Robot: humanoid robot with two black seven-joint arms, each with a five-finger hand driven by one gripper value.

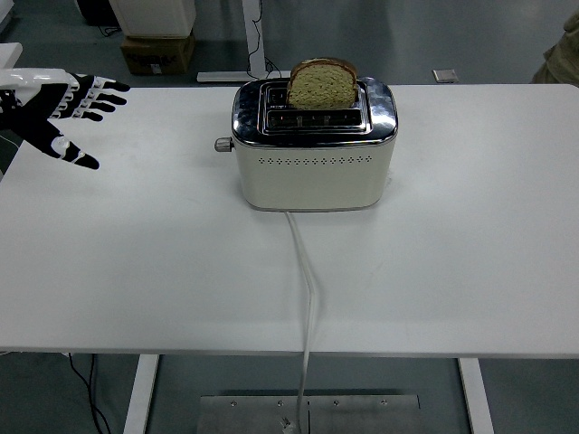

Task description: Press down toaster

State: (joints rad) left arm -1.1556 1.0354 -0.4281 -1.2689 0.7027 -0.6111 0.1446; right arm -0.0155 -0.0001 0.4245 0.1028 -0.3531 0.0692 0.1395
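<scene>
Toaster (313, 163): glossy chrome top, matt cream body; table (163, 271) smooth, matt.

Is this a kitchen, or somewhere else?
Probably a lab or workshop, not a kitchen. The cream and chrome toaster sits alone on a plain white table, a black and white robot hand reaches in, and cardboard boxes stand on the grey floor.

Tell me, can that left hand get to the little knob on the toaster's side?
Probably yes: the left hand is open at the table's left edge, and only bare table lies between it and the lever knob.
</scene>
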